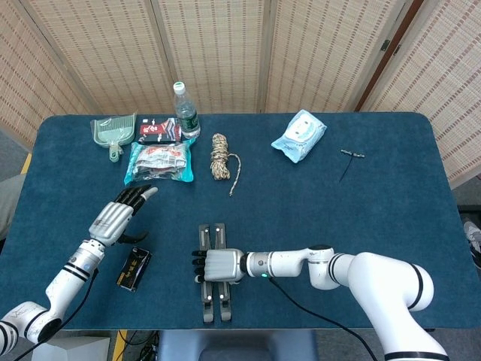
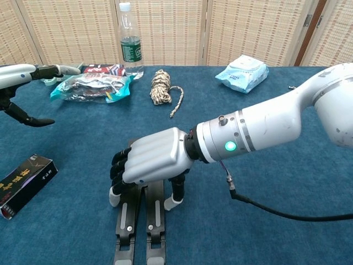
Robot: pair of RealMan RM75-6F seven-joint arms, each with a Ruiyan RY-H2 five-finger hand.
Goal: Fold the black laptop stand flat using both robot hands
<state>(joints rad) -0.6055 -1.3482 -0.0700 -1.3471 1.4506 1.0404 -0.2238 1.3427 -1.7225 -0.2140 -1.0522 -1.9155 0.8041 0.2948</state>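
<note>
right hand (image 1: 216, 265) fingers (image 2: 117, 166) curled over 1 black laptop stand (image 1: 213, 301), lower centre, two bars side by side | left hand (image 1: 119, 213) fingers apart, holding nothing, left | 1 bottle (image 1: 185, 111), 1 rope coil (image 1: 220, 156), 1 black box (image 1: 134, 268), writing unreadable | blue table (image 1: 376, 195)

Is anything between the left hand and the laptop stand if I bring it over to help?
Nothing visible blocks it. The left hand hovers open over bare cloth; the small black box lies nearer the table edge, beside the direct line. The right hand already rests on the laptop stand.
</note>
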